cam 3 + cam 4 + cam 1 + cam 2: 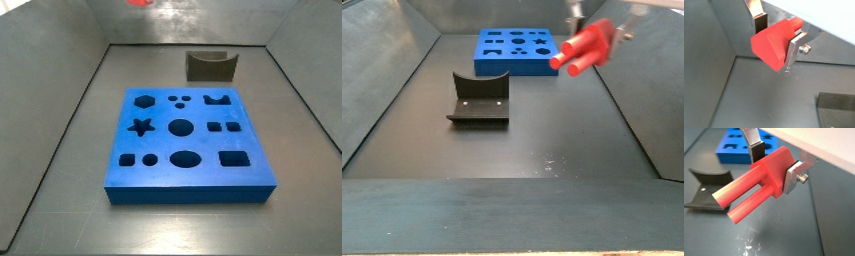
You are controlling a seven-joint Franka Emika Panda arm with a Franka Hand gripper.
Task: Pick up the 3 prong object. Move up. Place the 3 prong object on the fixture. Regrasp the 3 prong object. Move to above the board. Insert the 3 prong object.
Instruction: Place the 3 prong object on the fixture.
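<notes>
Wrist view: hand clamped on the red piece, one silver finger w/ dark pad on one side, other finger w/ a bolt on the opposite side; piece hangs clear above the grey floor, and a dark corner of the fixture shows at the frame edge. Other wrist view: hand grips the piece by its flat block end, prongs pointing away from the fingers and down at a slant; two prongs clearly seen, 3rd not visible. Fixture sits on the floor near the prong tips but apart from them; blue board lies beyond it. Side view: board flat mid-floor w/ star, round, square and oval holes; fixture stands just behind it, not touching; only a red blur of the piece at the frame's top edge, hand not made out here. Other side view: piece held in the air, tilted, well above the floor, to the right of board and fixture; hand partly cut off at the top, blurred.
</notes>
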